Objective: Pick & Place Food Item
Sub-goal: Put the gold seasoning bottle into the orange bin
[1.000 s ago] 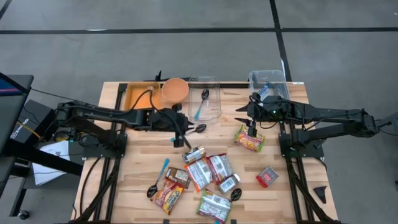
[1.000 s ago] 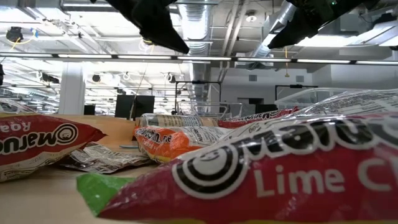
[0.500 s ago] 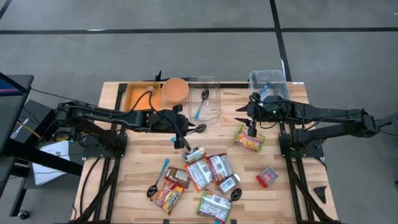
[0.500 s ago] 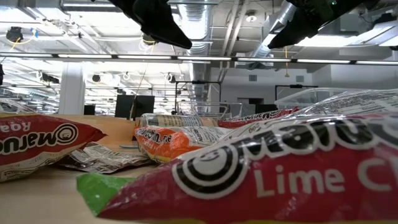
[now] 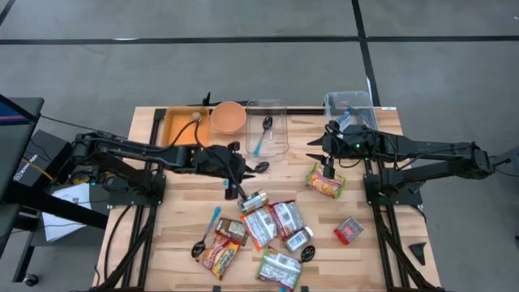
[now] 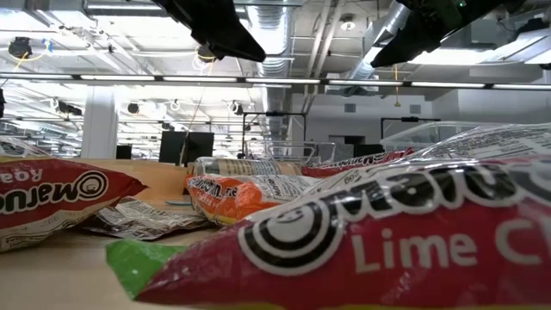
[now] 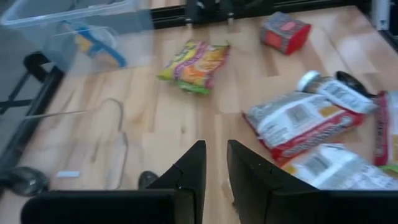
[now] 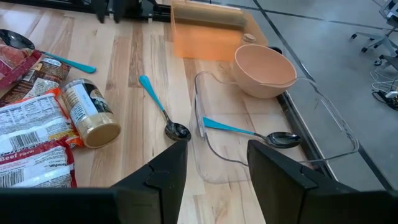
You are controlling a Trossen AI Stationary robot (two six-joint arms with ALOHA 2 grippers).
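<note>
Peach bowl [image 5: 229, 117] — teal-handled spoons [image 5: 261, 136]

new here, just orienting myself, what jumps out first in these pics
A heap of red and orange noodle packets fills the near middle of the wooden table. At the far edge stand a peach bowl and a clear tray holding a blue-handled spoon. The left gripper hovers between them.

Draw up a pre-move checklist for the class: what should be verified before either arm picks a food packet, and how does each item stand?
1. left gripper empty: ok, nothing between its nearly closed fingers.
2. right gripper empty: ok, open.
3. Target under right gripper: ok, ramen packet lies just below.
4. Packet pile separated: not ok, packets overlap.
5. clear tray free: not ok, a blue spoon lies inside.
6. Chosen destination: cannot tell.
</note>
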